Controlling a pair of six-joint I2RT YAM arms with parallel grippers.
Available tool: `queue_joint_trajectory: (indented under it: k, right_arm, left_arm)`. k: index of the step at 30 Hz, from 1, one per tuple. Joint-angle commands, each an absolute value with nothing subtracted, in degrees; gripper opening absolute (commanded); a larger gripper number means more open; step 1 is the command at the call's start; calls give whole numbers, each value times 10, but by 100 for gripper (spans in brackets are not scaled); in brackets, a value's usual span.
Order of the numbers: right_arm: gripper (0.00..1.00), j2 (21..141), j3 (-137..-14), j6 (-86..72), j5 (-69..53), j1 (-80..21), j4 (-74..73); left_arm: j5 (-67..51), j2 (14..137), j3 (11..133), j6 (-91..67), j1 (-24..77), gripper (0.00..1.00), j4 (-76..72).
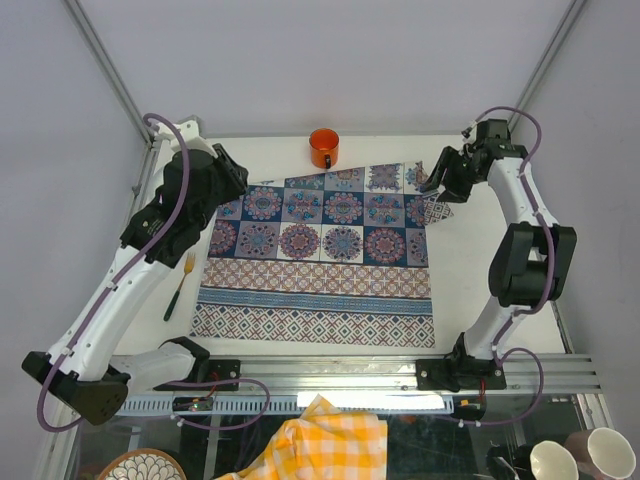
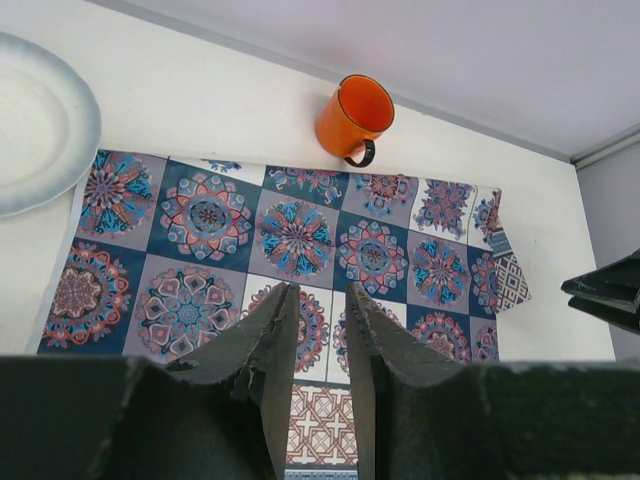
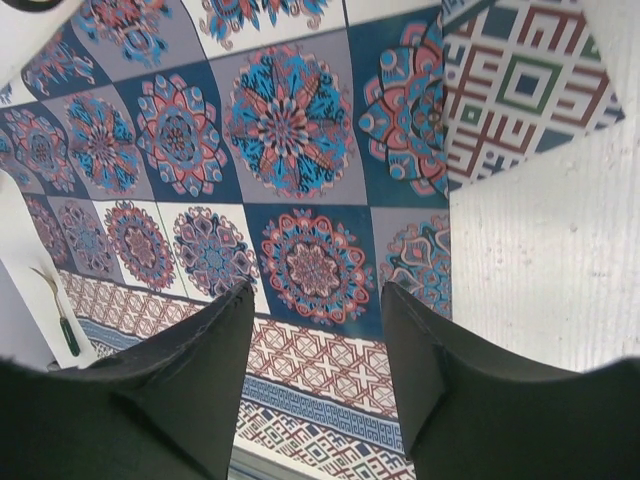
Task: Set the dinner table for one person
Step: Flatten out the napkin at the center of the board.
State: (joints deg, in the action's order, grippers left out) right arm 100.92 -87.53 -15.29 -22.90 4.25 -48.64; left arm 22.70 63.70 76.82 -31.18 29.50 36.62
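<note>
A blue-and-purple patterned cloth [image 1: 320, 260] lies spread on the white dinner table [image 1: 465, 270]; its back right corner [image 1: 436, 209] is folded over. An orange mug [image 1: 323, 148] stands behind the cloth. A green-handled fork [image 1: 180, 285] lies by the cloth's left edge. In the left wrist view a white plate [image 2: 35, 120] sits left of the cloth, well away from the mug [image 2: 352, 118]; the top view hides it under the left arm. My left gripper [image 1: 232, 178] [image 2: 320, 290] hovers narrowly open and empty. Above the folded corner [image 3: 520, 90], my right gripper [image 1: 436, 186] [image 3: 317, 288] is open.
An aluminium rail [image 1: 350, 372] runs along the near edge between the arm bases. Below it lie a yellow checked cloth [image 1: 330, 440], a patterned bowl [image 1: 140, 468] and two cups [image 1: 580, 460]. Frame posts rise at the back corners.
</note>
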Motion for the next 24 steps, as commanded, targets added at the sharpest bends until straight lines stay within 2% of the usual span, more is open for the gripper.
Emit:
queue_joint_trajectory:
  k: [1,24]
  right_arm:
    - [56,1043,-925,-142,-216,39,-462]
    - [56,1177,-940,-141,-185,33,-430]
  left_arm:
    - [232,619,752,-318,289,27,337]
    - [231,599,724,-321,289,29,335]
